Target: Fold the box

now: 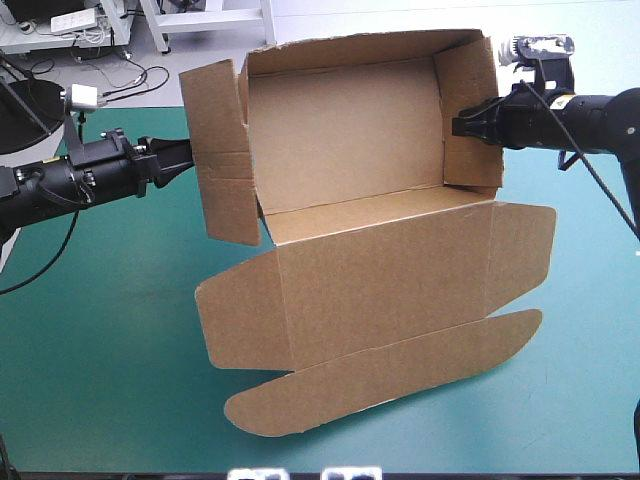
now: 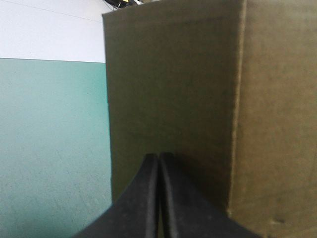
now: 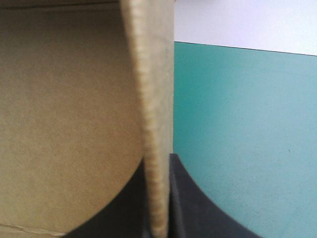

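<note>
I hold the brown box (image 1: pixel 345 130) up over the teal-green bench (image 1: pixel 90 360) with my right pincer. My left pincer (image 1: pixel 188 155) is shut, with its tip against the outside of the left side flap. My right pincer (image 1: pixel 458 125) is clamped on the right wall, with the board between its black fingers (image 3: pixel 198 208). From above I can see inside the box. The lid (image 1: pixel 390 290) hangs down toward the bench's near edge.

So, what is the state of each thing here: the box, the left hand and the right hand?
box: open tray, side walls raised, lid spread flat toward the near edge.
left hand: shut, tip against the box from outside.
right hand: shut on the box, at a side wall's edge.
</note>
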